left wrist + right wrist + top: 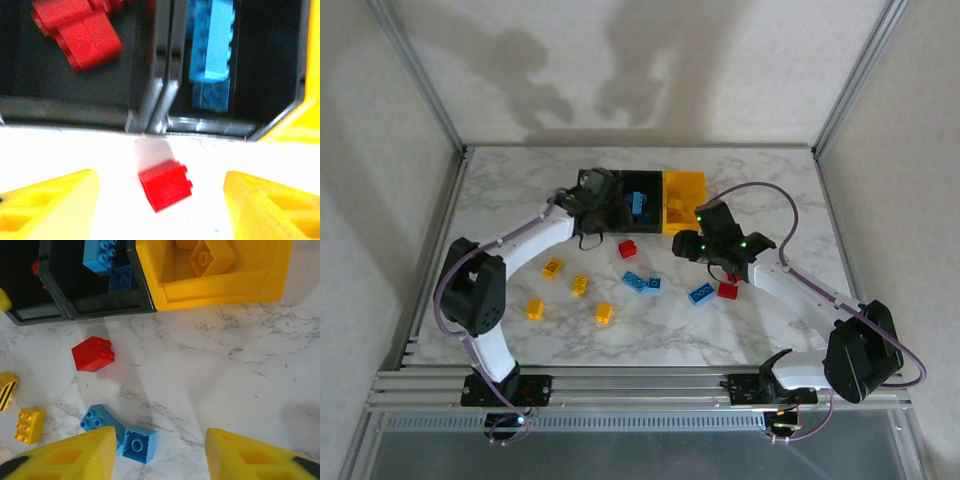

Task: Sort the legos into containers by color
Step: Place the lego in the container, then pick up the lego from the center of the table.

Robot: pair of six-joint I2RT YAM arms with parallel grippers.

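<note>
Three joined bins stand at the back: a black bin [65, 105] holding red bricks [77, 32], a black middle bin [642, 179] holding blue bricks [212, 45], and a yellow bin [210, 287] holding yellow bricks [210, 257]. My left gripper [160, 200] hangs open at the black bins' front edge, above a lone red brick [165, 185] on the table. My right gripper [160, 450] is open over bare marble, in front of the yellow bin. Two blue bricks [137, 445] lie beside its left finger [65, 455].
Loose on the table are several yellow bricks [580, 285] at the left. Another blue brick [700, 293] and a red brick [727, 290] lie under the right arm. Metal frame posts and walls close in the table's sides.
</note>
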